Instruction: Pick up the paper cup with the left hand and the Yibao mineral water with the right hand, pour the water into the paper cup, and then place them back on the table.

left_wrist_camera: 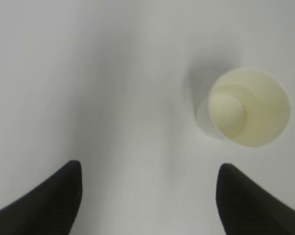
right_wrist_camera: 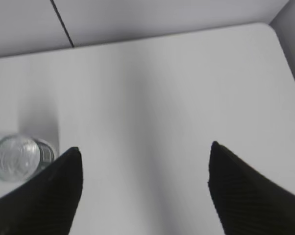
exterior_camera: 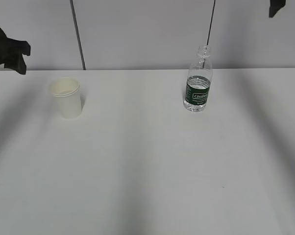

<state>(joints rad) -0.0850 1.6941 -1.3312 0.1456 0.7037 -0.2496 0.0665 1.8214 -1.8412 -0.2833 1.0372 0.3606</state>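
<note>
I see paper cup (exterior_camera: 66, 97) upright left on table (exterior_camera: 147, 171), Yibao mineral water (exterior_camera: 198, 81) right. Left hand (left_wrist_camera: 147, 196) fingers wide, holding nothing; right hand (right_wrist_camera: 142, 188) same.

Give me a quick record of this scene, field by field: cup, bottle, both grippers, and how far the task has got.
cup: white paper cup, upright on the table, empty
bottle: water bottle, upright, no cap, partly full
left gripper: open, above the table, cup ahead and to its right
right gripper: open, holding nothing, bottle beside its left finger
task stage: nothing picked up yet
</note>
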